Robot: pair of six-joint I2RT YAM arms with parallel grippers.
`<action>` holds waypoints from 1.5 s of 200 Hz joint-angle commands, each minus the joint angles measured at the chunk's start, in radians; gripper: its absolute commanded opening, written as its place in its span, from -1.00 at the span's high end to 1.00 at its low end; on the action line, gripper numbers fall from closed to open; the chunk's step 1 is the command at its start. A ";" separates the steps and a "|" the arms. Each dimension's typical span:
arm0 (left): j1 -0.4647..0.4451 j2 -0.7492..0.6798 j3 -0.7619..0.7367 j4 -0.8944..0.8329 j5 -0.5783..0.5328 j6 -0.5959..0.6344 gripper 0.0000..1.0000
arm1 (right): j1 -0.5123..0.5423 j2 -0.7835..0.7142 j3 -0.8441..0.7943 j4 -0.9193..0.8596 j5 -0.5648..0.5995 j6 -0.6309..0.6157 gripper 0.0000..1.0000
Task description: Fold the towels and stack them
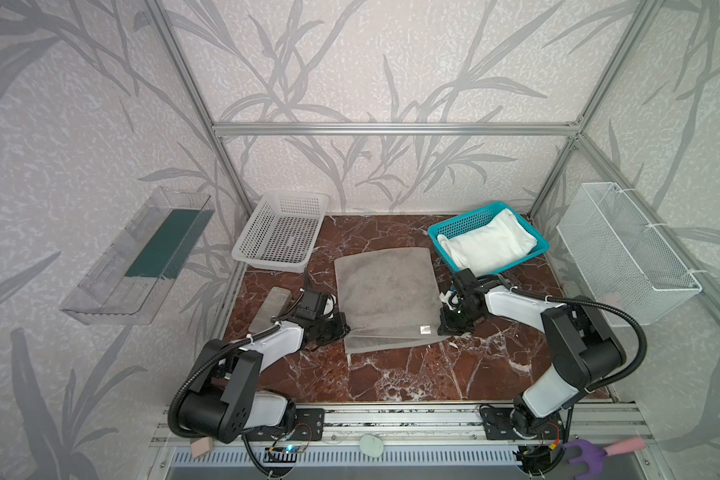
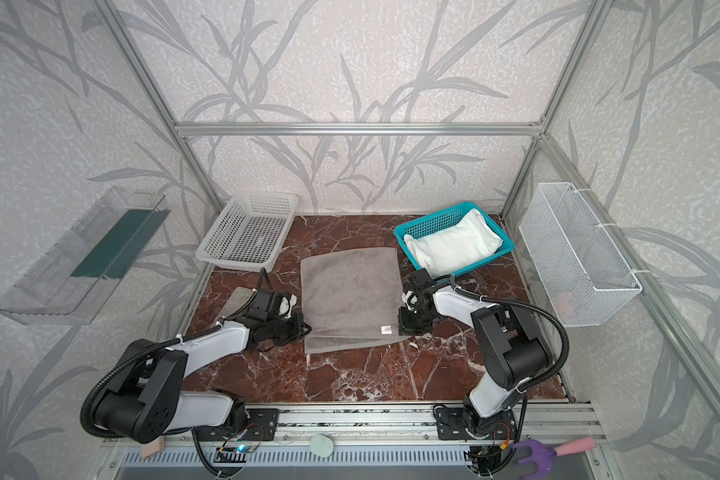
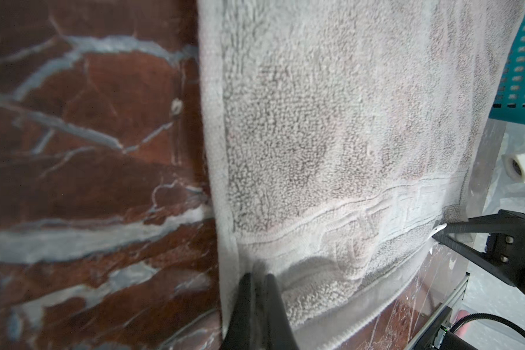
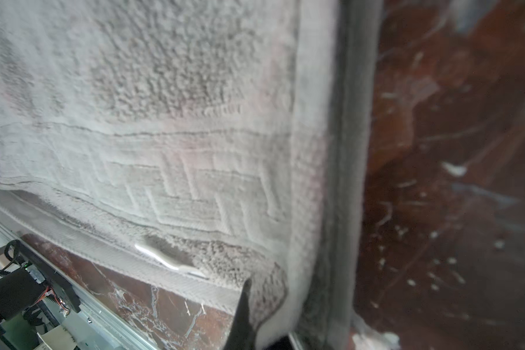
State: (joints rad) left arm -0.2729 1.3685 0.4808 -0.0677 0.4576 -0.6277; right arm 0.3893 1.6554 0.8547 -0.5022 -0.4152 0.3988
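Ur grey towel (image 1: pixel 385 291) is lying in the middle of the table (image 1: pixel 391 382). Its long axis is running front-to-back afaict, w/ one short edge pointing at the back wall and the other facing the arm bases.

L gripper (image 1: pixel 344 330) is pinching the near-left corner, jaws clamped tight on the cloth. R gripper (image 1: pixel 443 328) is doing the same at the near-right corner, right by the small label (image 1: pixel 424 329). So the towel is stretching away from both grippers toward the back. The near edge is spanning between them and looks raised a bit, w/ a strip of grey showing just in front.

Counting: you're seeing 3 towels, 2 grey and 1 white. The white towel (image 1: pixel 491 245) is sitting bunched in the teal basket (image 1: pixel 466 222) at back right. There are 2 grippers, both gripping grey.
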 commanded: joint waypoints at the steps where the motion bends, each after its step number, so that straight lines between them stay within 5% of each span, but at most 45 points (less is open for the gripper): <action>1: 0.022 0.054 0.010 -0.064 -0.130 0.030 1.00 | -0.013 0.000 -0.011 -0.015 0.077 0.002 1.00; 71: 0.038 -0.048 0.201 -0.282 -0.194 0.158 1.00 | -0.015 -0.210 0.074 -0.148 0.104 0.005 1.00; 135: -0.020 -0.293 0.088 -0.303 -0.224 0.059 1.00 | -0.029 -0.256 0.071 -0.200 0.113 -0.026 1.00; 214: -0.081 -0.130 -0.047 -0.129 -0.172 -0.063 1.00 | -0.049 -0.091 -0.068 -0.069 0.127 -0.056 1.00; 235: -0.083 -0.168 -0.034 -0.175 -0.185 -0.059 0.62 | -0.050 -0.079 -0.060 -0.082 0.139 -0.067 1.00; 255: -0.083 -0.244 0.002 -0.278 -0.210 -0.044 0.31 | -0.050 -0.109 -0.040 -0.119 0.144 -0.076 0.71; 300: -0.075 -0.454 0.010 -0.370 -0.277 -0.135 0.17 | -0.050 -0.190 -0.024 -0.179 0.138 -0.108 0.39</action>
State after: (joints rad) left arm -0.3569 0.9936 0.4805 -0.3641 0.2394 -0.6937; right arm 0.3397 1.5078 0.8055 -0.6132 -0.2966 0.3214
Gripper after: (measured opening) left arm 0.410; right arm 0.287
